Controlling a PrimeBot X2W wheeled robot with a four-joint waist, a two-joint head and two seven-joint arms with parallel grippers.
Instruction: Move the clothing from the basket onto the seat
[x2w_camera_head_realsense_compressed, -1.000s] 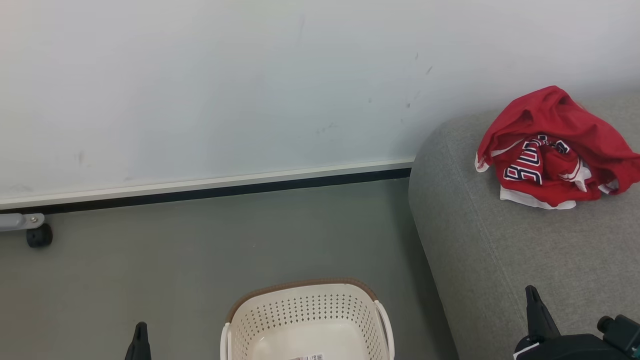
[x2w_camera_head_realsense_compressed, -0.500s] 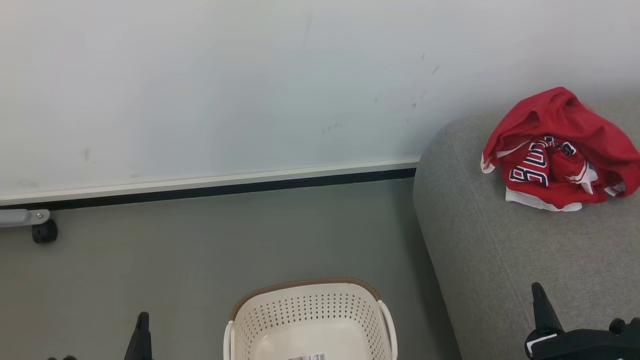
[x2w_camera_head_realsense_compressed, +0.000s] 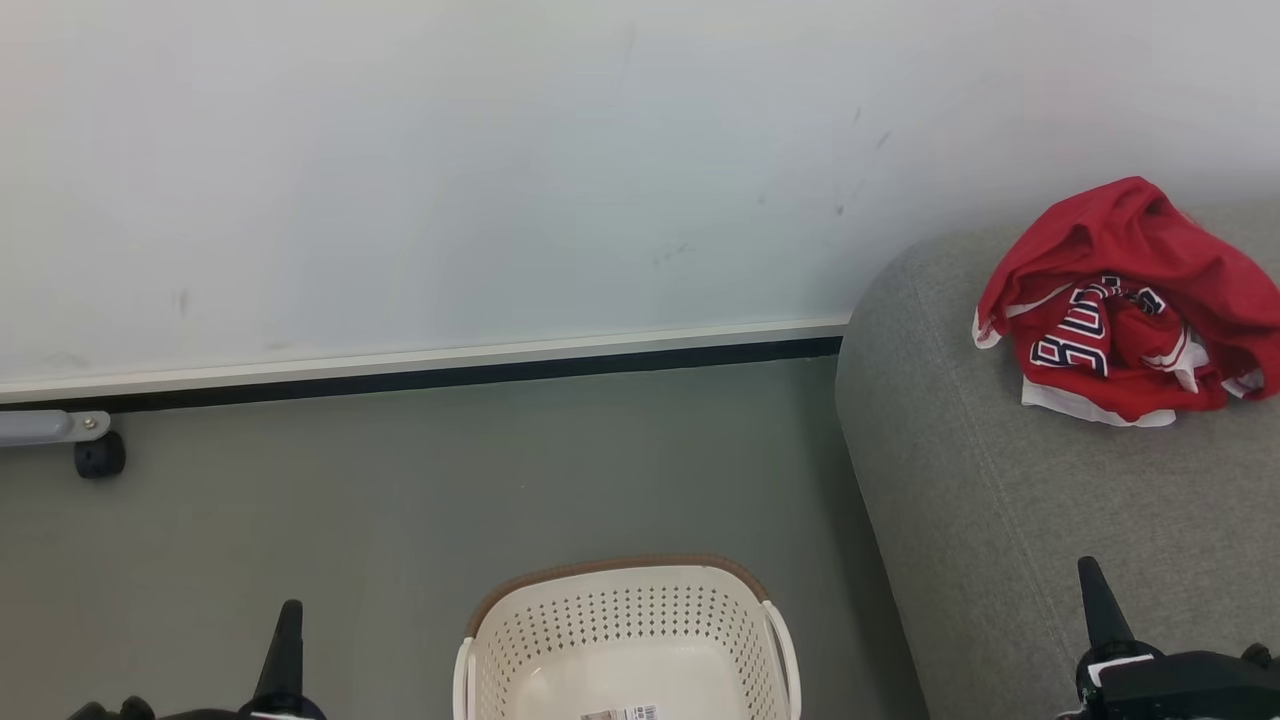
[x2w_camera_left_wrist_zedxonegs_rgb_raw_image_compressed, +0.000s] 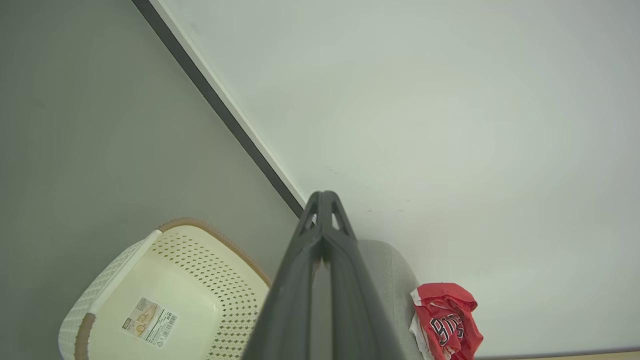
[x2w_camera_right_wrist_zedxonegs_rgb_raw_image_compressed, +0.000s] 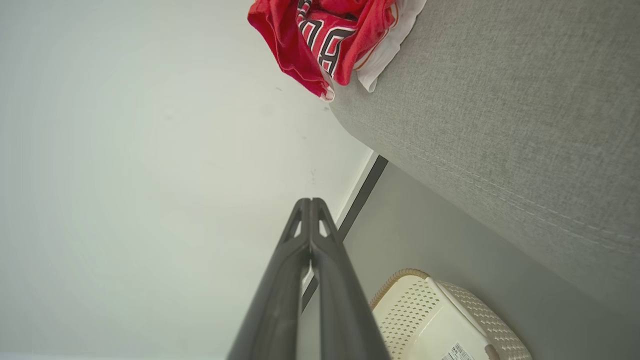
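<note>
Clothing (x2w_camera_head_realsense_compressed: 1120, 310), a crumpled red white-trimmed jersey, lies upper right on the grey fabric seat (x2w_camera_head_realsense_compressed: 1000, 520); the cream perforated plastic basket (x2w_camera_head_realsense_compressed: 620, 612), bottom centre, looks empty. Our left gripper (x2w_camera_head_realsense_compressed: 289, 625) and right gripper (x2w_camera_head_realsense_compressed: 1095, 590) are pinched together on nothing, so we judge the task unfinished.

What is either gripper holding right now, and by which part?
Nothing. The left gripper and right gripper are shut and empty; the clothing lies on the seat.

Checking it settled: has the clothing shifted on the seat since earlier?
No. The clothing keeps its place near the rounded end of the seat; the camera itself shifted.
</note>
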